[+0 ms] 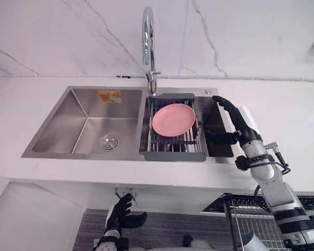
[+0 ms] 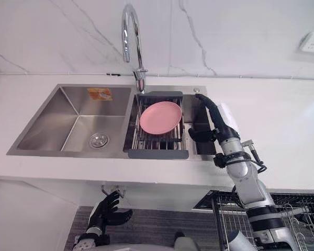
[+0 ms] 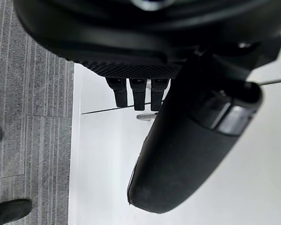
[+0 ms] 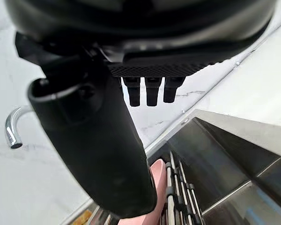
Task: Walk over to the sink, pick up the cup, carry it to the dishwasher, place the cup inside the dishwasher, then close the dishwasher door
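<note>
Looking down at a steel double sink [image 1: 57, 130] set in a white counter [image 1: 293, 115], with a curved tap [image 1: 148, 36] behind it. The left basin lies open. In the right basin a rack [image 1: 172, 155] carries a pink plate [image 1: 172, 118], tilted. The right hand [image 1: 234, 119] hovers over the sink's right edge, just beside the rack. Its fingers [image 4: 152, 96] are straight and together, its thumb is held apart, and nothing lies between them. The left hand [image 1: 119, 214] hangs low below the counter's front edge, its fingers loosely spread and clasping nothing. A wire basket [image 1: 251, 214] shows at lower right, beneath the right arm. I cannot tell where the cup is.
</note>
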You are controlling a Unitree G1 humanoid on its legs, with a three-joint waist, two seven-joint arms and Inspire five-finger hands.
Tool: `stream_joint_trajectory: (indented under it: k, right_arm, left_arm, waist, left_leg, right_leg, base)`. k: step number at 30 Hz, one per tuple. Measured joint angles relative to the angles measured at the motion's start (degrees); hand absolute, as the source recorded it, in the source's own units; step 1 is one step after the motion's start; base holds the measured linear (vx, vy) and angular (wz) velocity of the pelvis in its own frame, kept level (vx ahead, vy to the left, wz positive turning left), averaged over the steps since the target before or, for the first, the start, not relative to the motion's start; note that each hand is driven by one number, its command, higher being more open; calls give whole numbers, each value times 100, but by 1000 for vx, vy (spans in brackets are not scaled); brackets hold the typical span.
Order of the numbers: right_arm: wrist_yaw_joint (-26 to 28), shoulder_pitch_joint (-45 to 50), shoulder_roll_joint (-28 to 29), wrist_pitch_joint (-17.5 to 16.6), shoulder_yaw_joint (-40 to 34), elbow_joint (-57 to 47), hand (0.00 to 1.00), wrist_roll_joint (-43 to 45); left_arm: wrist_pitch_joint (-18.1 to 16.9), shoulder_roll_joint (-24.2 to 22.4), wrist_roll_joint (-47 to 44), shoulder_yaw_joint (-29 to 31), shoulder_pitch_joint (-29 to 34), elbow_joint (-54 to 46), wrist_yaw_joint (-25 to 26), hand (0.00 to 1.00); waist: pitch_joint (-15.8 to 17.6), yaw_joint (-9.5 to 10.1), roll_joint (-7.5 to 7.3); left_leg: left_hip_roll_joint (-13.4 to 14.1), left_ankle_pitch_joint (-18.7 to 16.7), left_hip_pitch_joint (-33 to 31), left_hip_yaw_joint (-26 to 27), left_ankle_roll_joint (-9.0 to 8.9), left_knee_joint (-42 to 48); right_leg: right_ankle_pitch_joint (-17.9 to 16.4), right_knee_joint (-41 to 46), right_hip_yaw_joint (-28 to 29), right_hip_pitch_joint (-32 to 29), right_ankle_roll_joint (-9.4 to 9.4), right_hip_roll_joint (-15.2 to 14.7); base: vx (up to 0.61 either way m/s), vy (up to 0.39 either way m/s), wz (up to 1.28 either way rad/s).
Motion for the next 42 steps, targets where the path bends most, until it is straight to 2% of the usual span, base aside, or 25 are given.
stream_joint_trajectory:
  k: [6, 8, 13, 21, 23, 24, 28, 32, 38, 39, 42]
  right_arm:
    - [74, -332, 1, -14, 265, 348, 90, -1]
    - [77, -387, 0, -18, 339, 457, 90, -3]
    - [84, -536, -1, -25, 547, 816, 90, -73]
    - [96, -995, -207, -50, 709, 1335, 90, -522]
    - [80, -1219, -206, -47, 741, 1473, 90, -643]
    - [32, -1351, -201, -40, 803, 1583, 90, -687]
    - [-112, -1737, -115, 90, 929, 2023, 90, -916]
    - [-234, -2100, 60, 288, 962, 2433, 90, -1068]
    - [-275, -2785, 44, 400, 1162, 2667, 90, -1076]
    - [-275, -2879, 36, 408, 1188, 2733, 30, -1078]
    - [-240, -3283, -88, 437, 1486, 3042, 30, -1178]
  left_arm:
    - [0, 36, 28, -11, 52, 15, -37, 90]
    - [0, 86, 28, -4, 109, 25, -34, 90]
    - [3, 102, 29, 6, 144, 197, -36, 90]
    - [3, 99, 30, 11, 95, 219, -28, 90]
    - [3, 109, 28, 16, 59, 219, -26, 90]
    - [3, 108, 25, 37, 14, 219, -24, 90]
    - [2, 109, 20, 95, -134, 172, -13, 90]
    - [2, 105, 14, 113, -199, 138, 40, 90]
    - [1, 118, 9, 234, -317, 109, 110, 90]
    - [1, 124, 8, 232, -335, 109, 109, 90]
    - [-4, 135, -7, 232, -442, 109, 109, 90]
  waist:
    - [19, 24, -39]
    - [59, 34, -129]
    - [145, 60, -272]
    - [150, 36, -281]
    - [159, 44, -295]
    - [171, 55, -314]
    - [239, 200, -377]
    - [312, 338, -380]
    - [546, 349, -418]
    - [558, 353, -415]
    - [677, 374, -419]
  left_leg:
    - [-76, 233, 8, -183, 66, -215]
    - [-94, 405, 17, -281, 54, -389]
    - [-36, 568, -75, -321, -74, -581]
    - [-5, 613, -295, -408, -123, -628]
    - [-13, 654, -390, -445, -68, -629]
    - [-19, 683, -404, -493, -40, -630]
    - [-20, 692, -457, -591, -29, -629]
    - [-35, 692, -564, -649, -26, -629]
    - [-39, 667, -685, -670, 6, -547]
    - [-38, 661, -706, -670, 12, -527]
    - [-23, 630, -785, -674, 8, -428]
  right_leg:
    - [343, -541, -159, 243, -11, -46]
    - [391, -690, -234, 295, -56, -51]
    - [495, -923, -275, 270, -148, 15]
    - [511, -995, -365, 97, -173, 55]
    - [557, -994, -408, 12, -141, 48]
    - [594, -994, -444, -7, -191, 45]
    - [595, -993, -540, -21, -192, 44]
    - [598, -993, -590, -104, -188, 39]
    - [599, -980, -594, -180, -186, 44]
    - [599, -979, -592, -190, -186, 44]
    - [595, -961, -588, -215, -193, 46]
  base:
    - [-82, 17, 16]
    - [-122, -38, 21]
    - [-131, -50, 4]
    - [-6, -11, 4]
    - [51, 6, 12]
    - [65, 5, 20]
    - [52, 1, 14]
    - [43, 4, 9]
    - [6, 2, 2]
    - [-31, 0, 0]
    - [-30, -1, 1]
